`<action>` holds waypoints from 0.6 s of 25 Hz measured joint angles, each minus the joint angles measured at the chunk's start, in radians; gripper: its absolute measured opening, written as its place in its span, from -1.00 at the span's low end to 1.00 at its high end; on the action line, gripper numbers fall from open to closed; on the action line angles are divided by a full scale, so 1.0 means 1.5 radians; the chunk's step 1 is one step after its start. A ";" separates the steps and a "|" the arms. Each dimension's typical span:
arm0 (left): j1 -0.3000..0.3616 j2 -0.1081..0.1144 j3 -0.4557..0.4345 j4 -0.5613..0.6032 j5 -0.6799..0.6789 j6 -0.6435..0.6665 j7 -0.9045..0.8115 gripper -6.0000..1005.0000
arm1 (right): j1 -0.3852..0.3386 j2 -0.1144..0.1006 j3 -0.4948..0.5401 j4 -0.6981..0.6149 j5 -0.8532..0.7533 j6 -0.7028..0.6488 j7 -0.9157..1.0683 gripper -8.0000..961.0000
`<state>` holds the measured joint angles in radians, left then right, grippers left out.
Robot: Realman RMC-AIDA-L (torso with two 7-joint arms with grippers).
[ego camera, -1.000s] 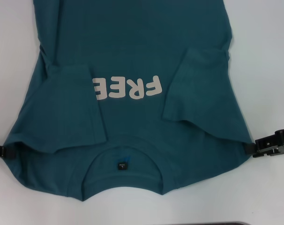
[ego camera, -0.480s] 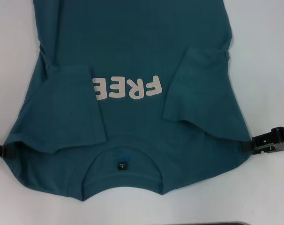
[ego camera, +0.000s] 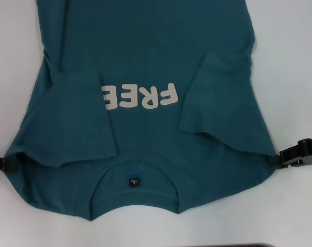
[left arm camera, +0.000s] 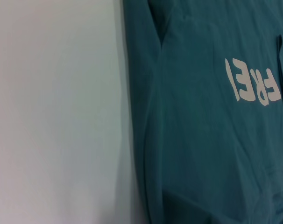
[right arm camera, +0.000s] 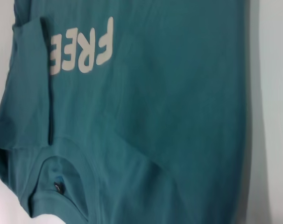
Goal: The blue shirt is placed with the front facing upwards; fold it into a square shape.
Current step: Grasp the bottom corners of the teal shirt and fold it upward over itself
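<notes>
Left gripper (ego camera: pixel 2 163): at the left edge of the head view, low on the white table (ego camera: pixel 295 62), its tip against the shirt's (ego camera: pixel 145 51) left shoulder edge. Only a short black stub shows; cannot tell how far the fingers are open or whether they pinch cloth.

Shirt: lies front up on the table, filling most of the head view, collar (ego camera: pixel 133 206) nearest the robot and hem running off the far edge. Left sleeve (ego camera: pixel 81 121) is folded inward onto the chest, its edge touching the last letter of the off-white "FREE" print (ego camera: pixel 139 96). Print reads upside down from the head camera. Small black label (ego camera: pixel 132 182) sits inside the neckline. Right sleeve (ego camera: pixel 215 92) is also folded inward, lying just beside the other end of the print. Cloth at both shoulder corners is slightly lifted and wrinkled.

Right gripper (ego camera: pixel 278 158): at the right edge of the head view, level with the shoulder line, black tip touching the shirt's right shoulder edge. Finger gap not resolvable; cannot tell if it grips the fabric.

Wrist views: each shows shirt and table only, no fingers.
</notes>
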<state>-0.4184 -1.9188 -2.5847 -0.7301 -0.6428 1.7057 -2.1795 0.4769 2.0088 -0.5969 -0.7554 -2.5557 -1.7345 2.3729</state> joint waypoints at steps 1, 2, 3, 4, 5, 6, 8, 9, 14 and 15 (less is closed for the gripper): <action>0.000 0.000 0.000 0.000 0.000 0.000 0.000 -0.93 | 0.002 0.000 0.000 0.000 -0.002 0.000 0.000 -0.19; 0.000 0.000 0.000 0.000 0.000 0.000 0.000 -0.93 | 0.004 0.001 0.000 0.000 -0.003 0.000 0.001 -0.28; 0.000 0.000 0.000 0.000 0.000 0.000 0.000 -0.93 | 0.005 0.001 0.000 0.000 -0.005 0.001 0.002 -0.36; 0.000 0.001 0.000 0.000 0.000 0.000 0.000 -0.93 | 0.006 0.002 0.000 0.000 -0.008 0.002 0.004 -0.45; 0.000 0.001 0.000 0.000 0.000 0.000 0.000 -0.93 | 0.008 0.002 0.000 0.000 -0.013 0.004 0.006 -0.53; 0.000 0.001 0.000 0.000 0.000 0.001 0.000 -0.93 | 0.009 0.003 0.000 0.000 -0.017 0.007 0.007 -0.62; 0.000 0.001 0.000 0.000 0.000 0.000 0.001 -0.93 | 0.012 0.004 -0.001 0.000 -0.025 0.010 0.010 -0.72; 0.000 0.001 0.000 0.000 0.000 0.000 0.001 -0.93 | 0.014 0.005 -0.002 0.000 -0.028 0.011 0.011 -0.77; 0.000 0.002 0.000 0.000 0.000 0.000 0.001 -0.93 | 0.015 0.007 -0.003 -0.003 -0.030 0.011 0.010 -0.92; 0.000 0.003 -0.001 0.000 0.000 0.000 0.001 -0.93 | 0.013 0.007 0.002 -0.004 -0.027 0.010 0.007 -0.92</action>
<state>-0.4188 -1.9150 -2.5866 -0.7302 -0.6428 1.7061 -2.1780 0.4967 2.0189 -0.5940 -0.7618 -2.5955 -1.7189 2.3835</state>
